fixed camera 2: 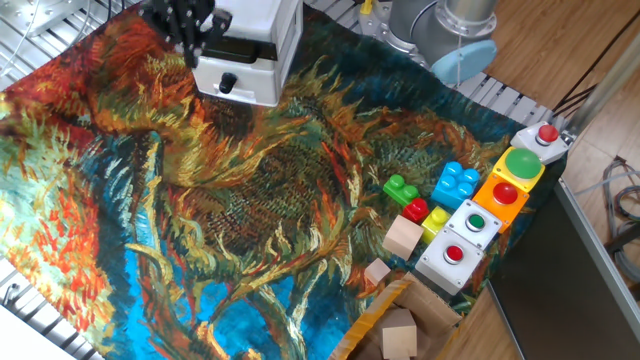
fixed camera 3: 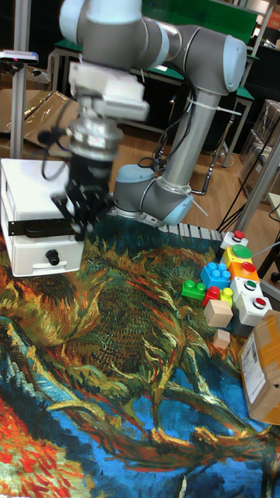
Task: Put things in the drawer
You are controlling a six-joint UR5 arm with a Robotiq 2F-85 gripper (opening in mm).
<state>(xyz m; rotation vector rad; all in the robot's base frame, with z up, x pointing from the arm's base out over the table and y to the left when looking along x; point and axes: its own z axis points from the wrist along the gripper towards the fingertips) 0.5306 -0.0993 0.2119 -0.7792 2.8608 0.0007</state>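
Gripper (fixed camera 2: 186,22) is hanging over the white box (fixed camera 2: 262,25) at about 11 o'clock of the fixed view, blurred in both views, but the claw is clenched, not carrying anything. Drawer (fixed camera 3: 43,257) is sitting pushed in, white front panel with black knob (fixed camera 3: 52,255) facing the cloth; the knob is below the fingertips in the tall view, not touched as far as the blur allows.

Tiny cube (fixed camera 2: 377,272) is lying on the painted cloth (fixed camera 2: 250,190) around 5 o'clock, just beside the cardboard box (fixed camera 2: 395,320), well apart from the gripper. Larger wooden block (fixed camera 2: 403,238) is sitting just above it, with the coloured toy bricks (fixed camera 2: 455,185) and button boxes (fixed camera 2: 470,235) toward 3 o'clock.

Judging the step: drawer looks closed, so opening is likely coming first. To do it well:
- bring the fingers down level with the knob, straddling it, not the dark edge
- close fully before pulling
- pull straight out along the drawer's axis so the light box is not dragging or tipping
- leave enough opening for the cube drop
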